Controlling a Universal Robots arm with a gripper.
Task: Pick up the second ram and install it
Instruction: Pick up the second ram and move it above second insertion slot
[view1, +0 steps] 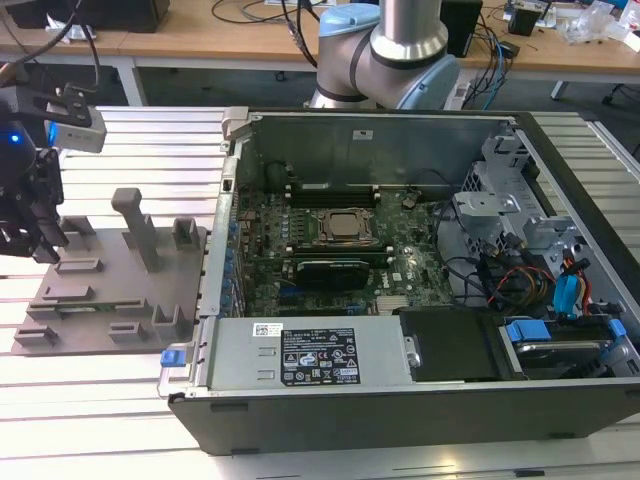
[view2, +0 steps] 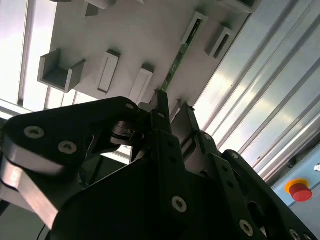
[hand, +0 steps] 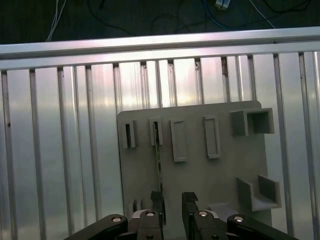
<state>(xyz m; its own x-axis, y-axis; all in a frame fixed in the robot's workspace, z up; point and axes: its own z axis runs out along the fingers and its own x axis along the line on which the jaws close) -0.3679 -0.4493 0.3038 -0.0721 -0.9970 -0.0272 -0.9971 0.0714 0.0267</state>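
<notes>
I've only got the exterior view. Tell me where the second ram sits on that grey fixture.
Observer: In the first wrist view the second ram stands on edge on the grey fixture, with its far end in a small slot holder.
Operator: Report the end effector.
Observer: The end effector is open, still well above the ram.
Operator: Say whether the ram is inside the gap.
Observer: It is not. In both wrist views it lines up with one finger, beside the gap. They do not touch.
</notes>
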